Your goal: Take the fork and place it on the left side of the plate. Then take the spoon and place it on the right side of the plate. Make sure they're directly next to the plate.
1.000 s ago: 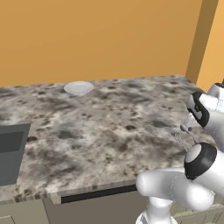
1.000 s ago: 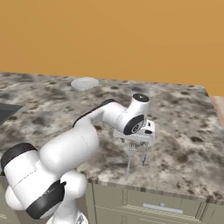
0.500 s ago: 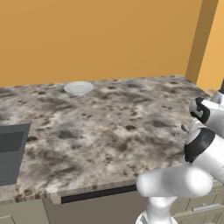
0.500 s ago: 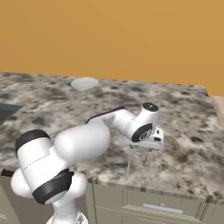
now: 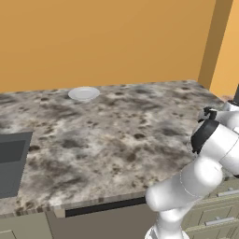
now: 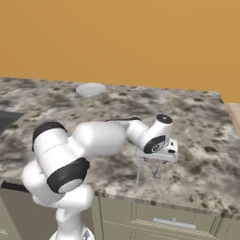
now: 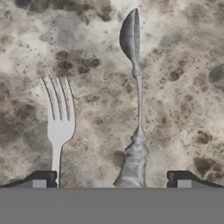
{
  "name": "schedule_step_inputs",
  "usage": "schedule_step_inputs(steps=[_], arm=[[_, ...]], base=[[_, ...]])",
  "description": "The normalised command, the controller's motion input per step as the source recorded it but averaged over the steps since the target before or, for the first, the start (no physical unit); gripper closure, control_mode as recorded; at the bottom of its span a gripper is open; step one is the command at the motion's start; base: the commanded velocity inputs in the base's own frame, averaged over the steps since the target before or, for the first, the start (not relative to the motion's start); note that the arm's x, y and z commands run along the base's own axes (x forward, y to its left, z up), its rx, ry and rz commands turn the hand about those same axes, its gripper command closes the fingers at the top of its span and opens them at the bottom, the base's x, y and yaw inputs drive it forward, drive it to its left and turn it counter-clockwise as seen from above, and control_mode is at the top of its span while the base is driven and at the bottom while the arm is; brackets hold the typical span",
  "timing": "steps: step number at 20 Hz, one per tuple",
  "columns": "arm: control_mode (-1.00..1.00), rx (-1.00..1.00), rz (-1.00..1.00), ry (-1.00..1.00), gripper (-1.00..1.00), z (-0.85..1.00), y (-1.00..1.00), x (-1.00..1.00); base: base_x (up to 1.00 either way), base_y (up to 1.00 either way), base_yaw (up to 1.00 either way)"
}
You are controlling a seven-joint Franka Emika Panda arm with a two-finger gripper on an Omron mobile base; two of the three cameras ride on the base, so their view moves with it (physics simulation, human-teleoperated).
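Note:
In the hand view the fork [image 7: 59, 118] lies flat on the speckled stone counter with its tines pointing up the frame. The spoon [image 7: 134, 92] lies parallel to it on the right, bowl at the top. My gripper [image 7: 113, 179] hovers open above their handles. The spoon's handle runs between the two finger tips, and the fork's handle passes right by the left fingertip [image 7: 43, 178]. From the right base view my gripper [image 6: 149, 168] points down near the counter's front edge. The small white plate [image 5: 84, 93] [image 6: 91, 88] sits far back by the orange wall.
A dark sink [image 5: 11, 158] is set into the counter at the left. The counter's front edge [image 6: 154, 199] runs just below the hand, with drawers underneath. An orange wall [image 5: 107, 42] closes the back.
The arm has swung its elbow higher and carried the hand a little right, toward the front edge. The jaws stay open, and the plate has not moved.

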Motion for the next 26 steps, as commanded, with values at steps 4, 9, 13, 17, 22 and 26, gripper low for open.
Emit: schedule_step_inputs(steps=[4,9,13,17,22,26], arm=[[-1.00,0.00,0.00,0.02,-1.00,-0.25,-0.11,0.34],[-1.00,0.00,0.00,0.02,-1.00,-0.29,-0.09,0.31],[-1.00,0.00,0.00,0.00,-1.00,-0.25,-0.16,0.28],[-1.00,0.00,0.01,0.00,-1.00,-0.24,-0.14,0.29],[-1.00,0.00,0.01,0.01,-1.00,-0.30,-0.03,0.26],[-1.00,0.00,0.01,0.03,1.00,-0.39,0.00,0.22]], base=[[0.00,0.00,0.00],[0.00,0.00,0.00],[0.00,0.00,0.00],[0.00,0.00,0.00],[0.00,0.00,0.00],[0.00,0.00,0.00]])
